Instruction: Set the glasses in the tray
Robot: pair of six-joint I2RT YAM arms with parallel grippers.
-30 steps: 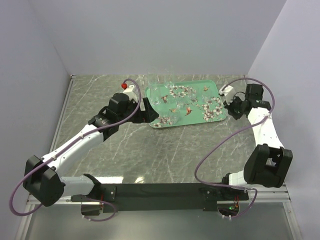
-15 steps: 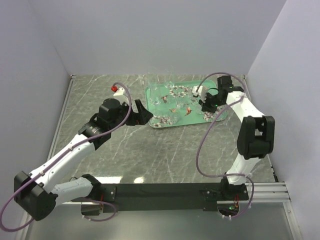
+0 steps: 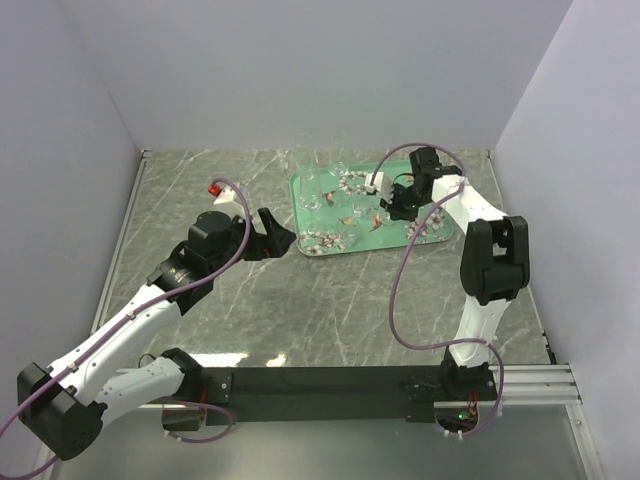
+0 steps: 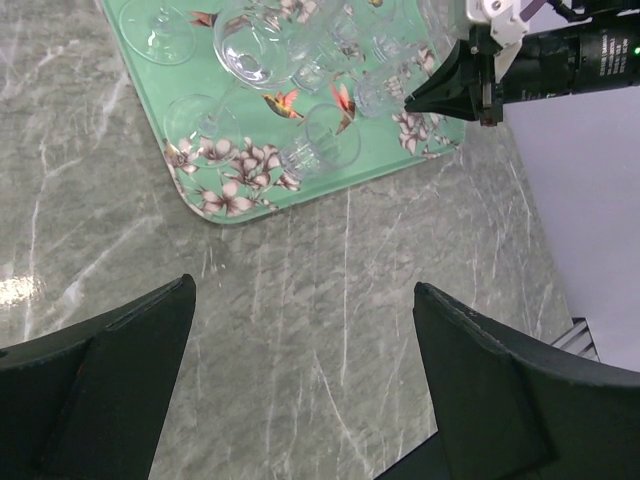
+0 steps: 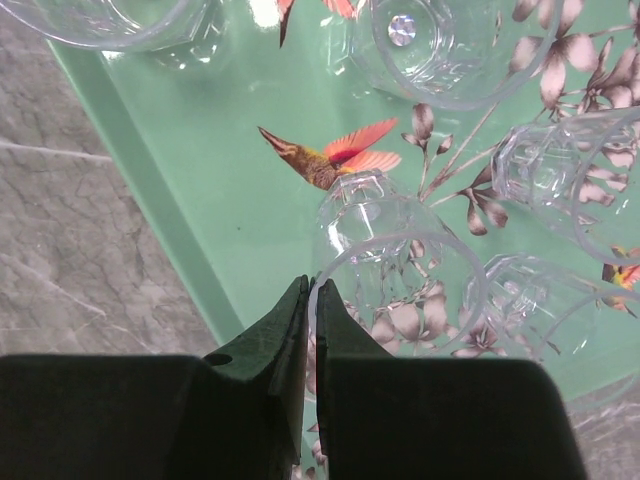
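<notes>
The teal tray (image 3: 398, 230) with flower wreaths and birds lies at the back of the table. Several clear glasses (image 3: 322, 196) stand on its left half. My right gripper (image 3: 386, 206) hangs over the tray's middle, its fingers shut on the rim of a clear glass (image 5: 400, 285) held just above the tray's floor (image 5: 220, 200). Other glasses (image 5: 445, 45) stand close around it. My left gripper (image 3: 280, 235) is open and empty above the table, just left of the tray's near left corner (image 4: 215, 210). The left wrist view shows the glasses (image 4: 250, 50) and the right gripper (image 4: 415, 100).
Grey marble table (image 3: 330, 300) with white walls on three sides. The right arm's cable (image 3: 400, 300) loops over the table right of centre. A black rail (image 3: 330, 385) runs along the near edge.
My right gripper has moved left from the tray's right edge to over its middle, holding the glass. My left gripper has pulled back from the tray toward the near left.
</notes>
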